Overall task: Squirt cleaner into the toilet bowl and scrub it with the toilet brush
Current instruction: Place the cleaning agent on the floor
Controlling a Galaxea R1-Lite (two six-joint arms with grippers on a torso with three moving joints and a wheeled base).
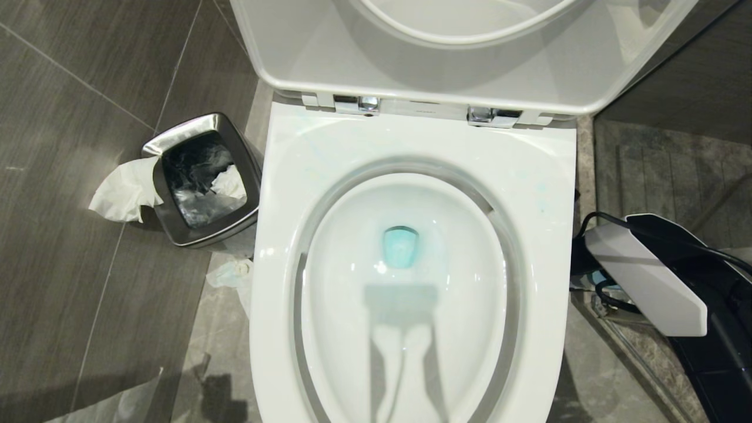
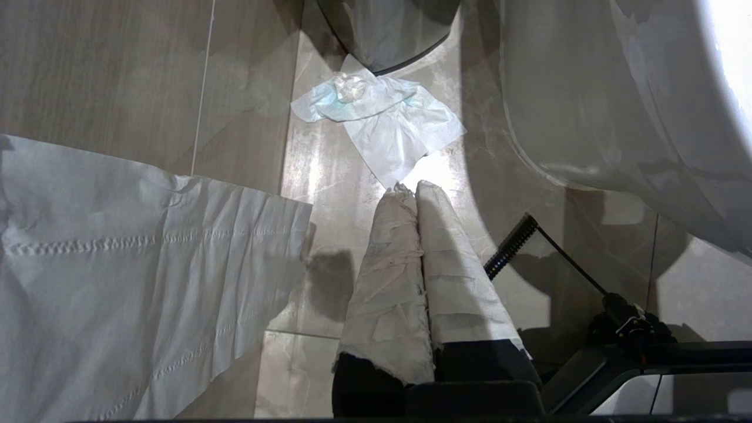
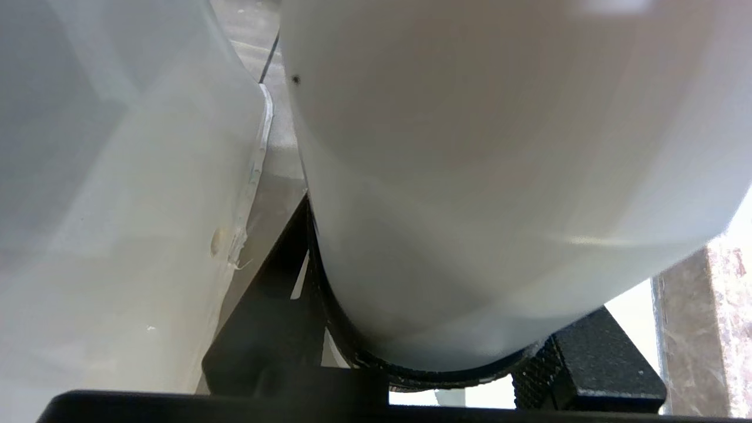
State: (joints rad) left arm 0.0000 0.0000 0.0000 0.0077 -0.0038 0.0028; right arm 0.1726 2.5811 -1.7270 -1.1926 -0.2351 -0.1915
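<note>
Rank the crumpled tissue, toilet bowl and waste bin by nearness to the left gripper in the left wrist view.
1. crumpled tissue, just ahead of the left gripper tips.
2. toilet bowl, its outer wall alongside.
3. waste bin, beyond the tissue.

Head camera above toilet bowl (image 1: 411, 176)

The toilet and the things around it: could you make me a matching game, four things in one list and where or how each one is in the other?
Things:
1. toilet bowl
2. waste bin
3. left gripper
4. right gripper

States:
A. shut, above the floor
B. closed around a white container
C. holds turquoise water
D. stands on the robot's left of the toilet, tissue hanging over its rim

Pairs: 1-C, 2-D, 3-A, 4-B
</note>
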